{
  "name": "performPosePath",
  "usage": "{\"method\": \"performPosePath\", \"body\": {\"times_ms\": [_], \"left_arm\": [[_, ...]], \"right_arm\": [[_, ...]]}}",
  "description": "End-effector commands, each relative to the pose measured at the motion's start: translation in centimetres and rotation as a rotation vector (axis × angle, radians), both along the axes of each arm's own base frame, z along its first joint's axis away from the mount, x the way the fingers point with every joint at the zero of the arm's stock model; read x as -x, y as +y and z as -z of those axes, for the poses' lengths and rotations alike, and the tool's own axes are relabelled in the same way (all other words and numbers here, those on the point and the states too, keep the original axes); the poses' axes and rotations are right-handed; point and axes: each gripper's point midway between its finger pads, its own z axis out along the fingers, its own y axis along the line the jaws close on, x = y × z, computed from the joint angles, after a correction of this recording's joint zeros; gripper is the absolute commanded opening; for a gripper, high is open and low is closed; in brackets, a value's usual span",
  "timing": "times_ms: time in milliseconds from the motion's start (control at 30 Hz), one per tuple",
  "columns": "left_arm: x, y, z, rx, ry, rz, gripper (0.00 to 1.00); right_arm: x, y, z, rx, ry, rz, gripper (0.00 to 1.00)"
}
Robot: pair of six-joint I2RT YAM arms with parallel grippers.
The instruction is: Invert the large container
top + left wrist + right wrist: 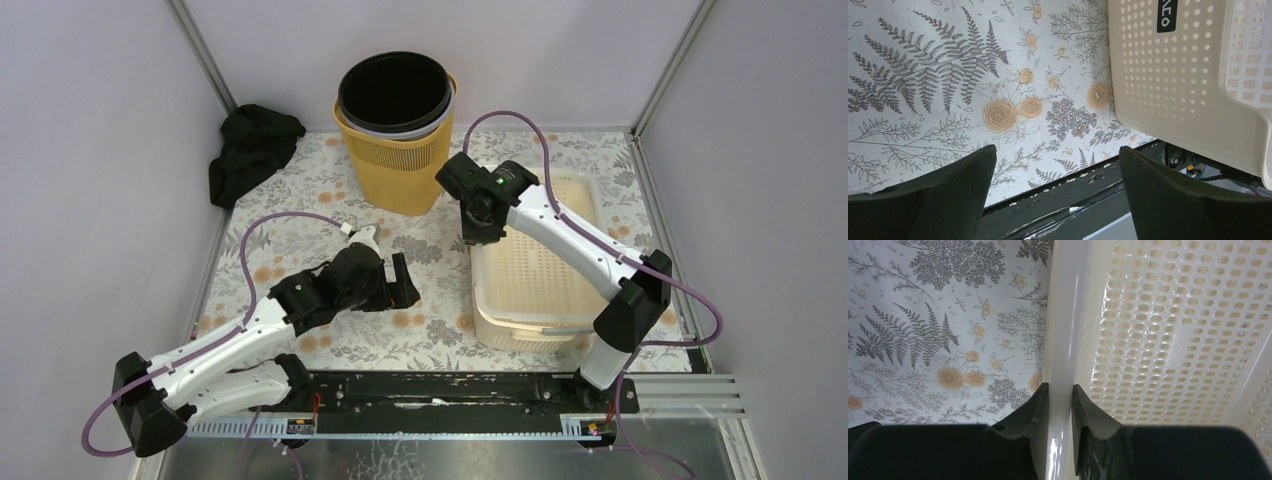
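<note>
The large container (535, 295) is glossy, perforated cream plastic. The table (320, 180) has a matt printed covering. Soft black cloth (250, 150) lies at its far-left corner.

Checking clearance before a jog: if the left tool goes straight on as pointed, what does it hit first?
Probably the floral table cover: it fills the gap ahead of the open left tool. The cream container sits off to one side, likely missed, though depth is unclear.
</note>
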Motion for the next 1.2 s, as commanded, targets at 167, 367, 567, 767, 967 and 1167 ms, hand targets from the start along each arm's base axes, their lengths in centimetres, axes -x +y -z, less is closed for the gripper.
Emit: {"method": "performPosePath", "body": {"times_ms": [167, 367, 567, 767, 967, 1167], "left_arm": [[-0.1, -0.3, 0.2, 0.008, 0.000, 0.012, 1.00], [-0.2, -0.8, 0.3, 0.015, 0.007, 0.021, 1.00], [-0.2, -0.8, 0.4, 0.015, 0.009, 0.023, 1.00], [-0.2, -0.9, 0.4, 0.015, 0.011, 0.026, 1.00], [-0.2, -0.9, 0.5, 0.015, 0.011, 0.025, 1.00], [-0.3, -1.0, 0.4, 0.014, 0.010, 0.028, 1.00]], "right_arm": [[0.6, -4.4, 0.4, 0.128, 0.023, -0.005, 0.02], [0.5, -5.3, 0.4, 0.135, 0.031, 0.005, 0.15], [0.8, -5.4, -0.4, 0.109, 0.018, -0.002, 0.45], [0.9, -5.3, 0.0, 0.113, 0.037, -0.014, 0.61], [0.9, -5.2, 0.0, 0.108, 0.041, -0.020, 0.26], [0.8, -5.2, -0.9, 0.110, 0.030, -0.024, 0.00]]}}
